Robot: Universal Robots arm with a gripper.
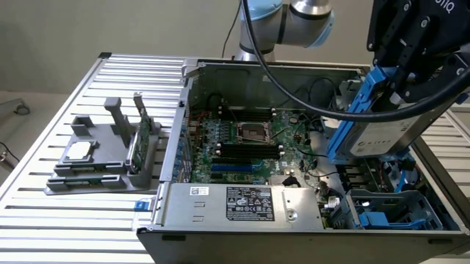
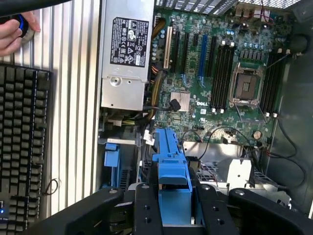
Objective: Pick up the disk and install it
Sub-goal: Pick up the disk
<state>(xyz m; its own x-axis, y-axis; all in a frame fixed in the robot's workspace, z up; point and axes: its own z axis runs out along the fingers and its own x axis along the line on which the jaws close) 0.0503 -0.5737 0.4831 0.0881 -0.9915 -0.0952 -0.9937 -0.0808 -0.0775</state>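
Observation:
The disk [image 1: 378, 129] is a silver-grey drive with a white label in a bright blue carrier. It hangs tilted above the side of the open computer case [image 1: 294, 220] toward the exterior view's right. My gripper [image 1: 400, 88] is shut on its upper end, black fingers on either side of the carrier. In the wrist view the blue carrier of the disk [image 2: 170, 156] sticks out between the two black fingers [image 2: 145, 208] of my gripper [image 2: 176, 208], over the drive bay area beside the motherboard [image 2: 220, 73].
Inside the case lie the power supply [image 1: 242, 203], the motherboard [image 1: 250, 143], loose cables and a drive cage with a blue bracket [image 1: 382, 217]. A grey fixture [image 1: 103, 159] with a chip and green card stands on the slatted table. A keyboard [image 2: 22, 147] and a person's hand [image 2: 14, 32] are beside the case.

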